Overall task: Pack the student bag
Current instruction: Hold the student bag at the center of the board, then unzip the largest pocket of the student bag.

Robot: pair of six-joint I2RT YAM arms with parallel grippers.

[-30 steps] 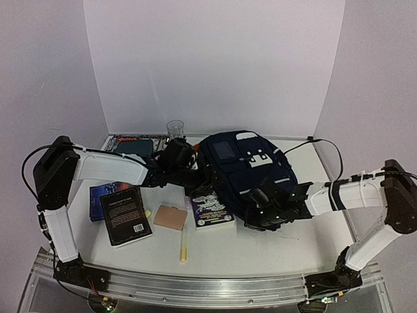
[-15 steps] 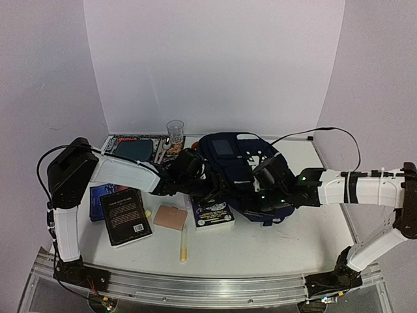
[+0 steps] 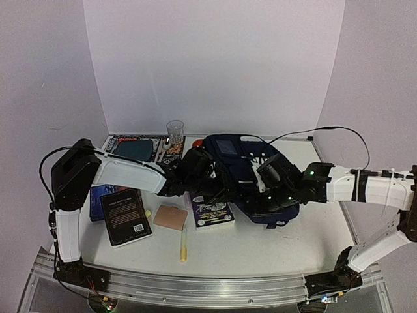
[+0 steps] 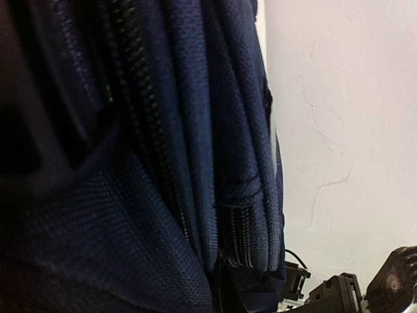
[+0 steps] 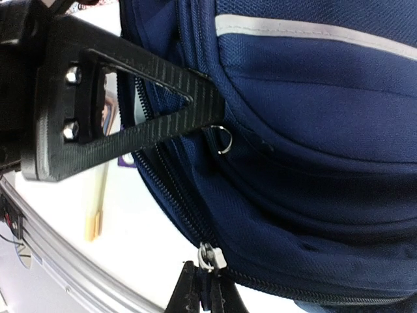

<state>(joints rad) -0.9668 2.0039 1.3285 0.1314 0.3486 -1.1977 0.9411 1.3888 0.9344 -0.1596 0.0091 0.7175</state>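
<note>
White counter (image 3: 273,244) carries everything here. The student bag (image 3: 246,171), navy fabric with white patches, lies flat toward the back, a little right of centre, between the two arms.

The left arm (image 3: 127,173) reaches in from the left, and its pincer (image 3: 218,188) is at the bag's near left edge. The right wrist view shows one black triangular finger (image 5: 156,98) of it with its tip pressed into a fold by the zip. The pincer is closed, but whether any fabric is pinched cannot be told. Its own camera shows mostly navy weave and zip teeth, very close.

The right arm (image 3: 365,186) comes in from the right, with its pincer (image 5: 207,290) low on the bag's near side. Its tips are together, clamped on the silver zip pull (image 5: 208,255) of the lowest zip track.

A black book (image 3: 126,216) lies at near left, partly on top of a blue book (image 3: 98,192). A purple book (image 3: 210,212) touches the bag's near edge, beside the left pincer. Magazines (image 3: 133,145) lie along the back wall. A tan pad (image 3: 171,217) sits between the black and purple books, with a yellow marker (image 3: 184,246) just in front of it. A clear cup (image 3: 174,130) stands upright at the back, left of the bag.
</note>
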